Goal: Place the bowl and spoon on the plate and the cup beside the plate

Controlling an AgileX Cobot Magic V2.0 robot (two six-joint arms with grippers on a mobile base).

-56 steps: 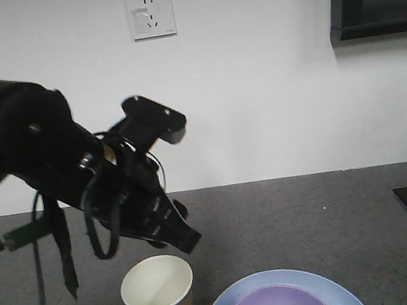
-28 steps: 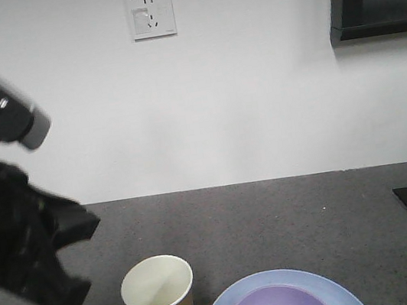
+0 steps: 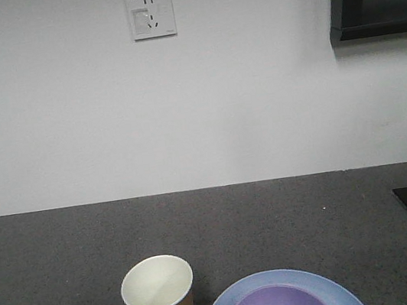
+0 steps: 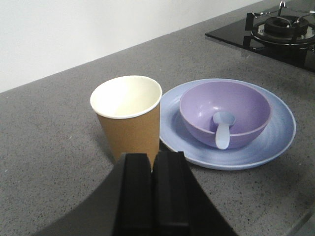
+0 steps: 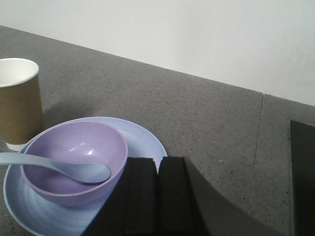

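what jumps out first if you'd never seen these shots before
The place setting draws the eye: a lavender bowl sits on a light blue plate on the dark speckled counter, with a pale spoon resting in the bowl, its handle over the rim. A brown paper cup stands upright just beside the plate. Both the left gripper and right gripper are shut and empty, back from the dishes.
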